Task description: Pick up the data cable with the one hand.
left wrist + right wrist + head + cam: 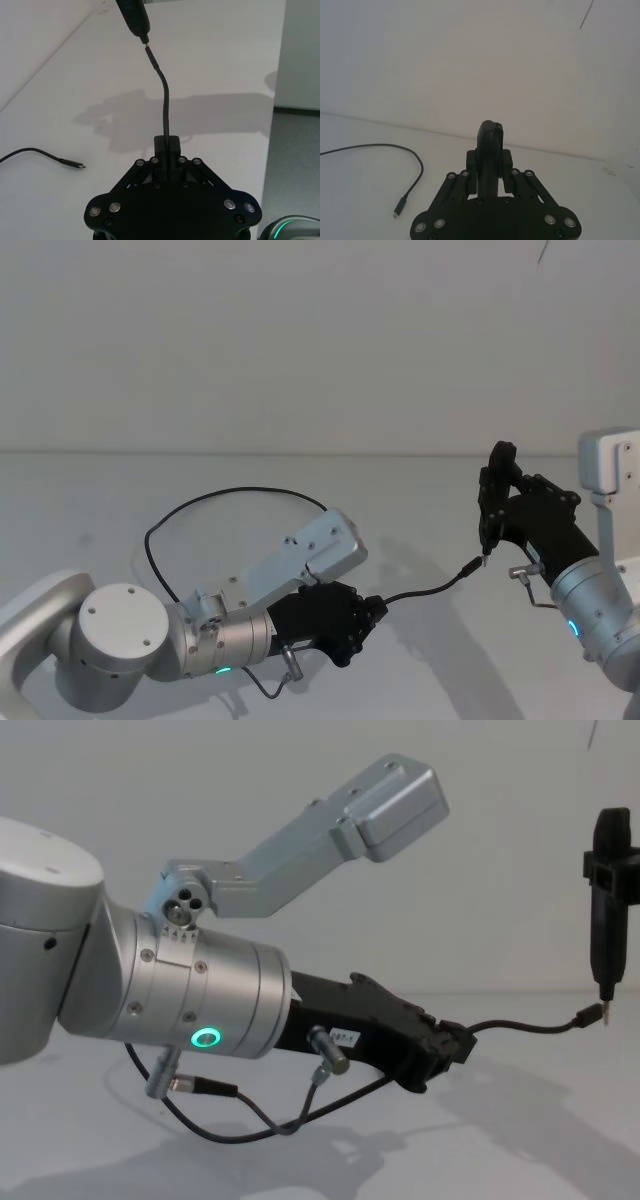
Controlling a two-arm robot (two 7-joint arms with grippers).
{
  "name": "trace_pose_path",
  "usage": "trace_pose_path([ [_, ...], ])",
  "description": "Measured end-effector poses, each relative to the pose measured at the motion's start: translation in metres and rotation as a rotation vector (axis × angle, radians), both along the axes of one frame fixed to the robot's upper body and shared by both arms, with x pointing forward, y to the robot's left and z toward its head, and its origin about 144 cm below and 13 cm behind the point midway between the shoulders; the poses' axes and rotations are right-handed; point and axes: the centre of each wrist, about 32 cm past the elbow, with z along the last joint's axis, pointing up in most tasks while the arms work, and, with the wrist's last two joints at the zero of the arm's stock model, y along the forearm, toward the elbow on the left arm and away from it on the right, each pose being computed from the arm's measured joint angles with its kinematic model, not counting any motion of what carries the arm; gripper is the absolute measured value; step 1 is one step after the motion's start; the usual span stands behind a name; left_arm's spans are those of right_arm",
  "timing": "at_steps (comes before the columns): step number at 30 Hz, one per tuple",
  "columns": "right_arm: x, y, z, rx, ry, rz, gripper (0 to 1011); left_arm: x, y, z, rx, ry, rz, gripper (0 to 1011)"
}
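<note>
The data cable is a thin black cord. My left gripper is shut on it a short way back from one plug. In the left wrist view the jaws pinch the cord, which rises to that plug. From the chest the held end reaches right, off the table. The rest of the cord loops behind the left arm, and its other plug lies on the table. My right gripper is shut on a slim upright black tool, whose tip hovers just above the held plug.
A short black wire with silver plugs hangs under the left wrist. The grey wrist-camera bracket juts above the left arm. The white table ends at a plain wall behind.
</note>
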Motion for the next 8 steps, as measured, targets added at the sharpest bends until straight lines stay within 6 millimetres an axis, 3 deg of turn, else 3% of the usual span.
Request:
trace_pose_path([
  [8, -0.0002, 0.0001, -0.0007, -0.003, -0.002, 0.003, 279, 0.0000, 0.0000, 0.0000, 0.000, 0.000, 0.000, 36],
])
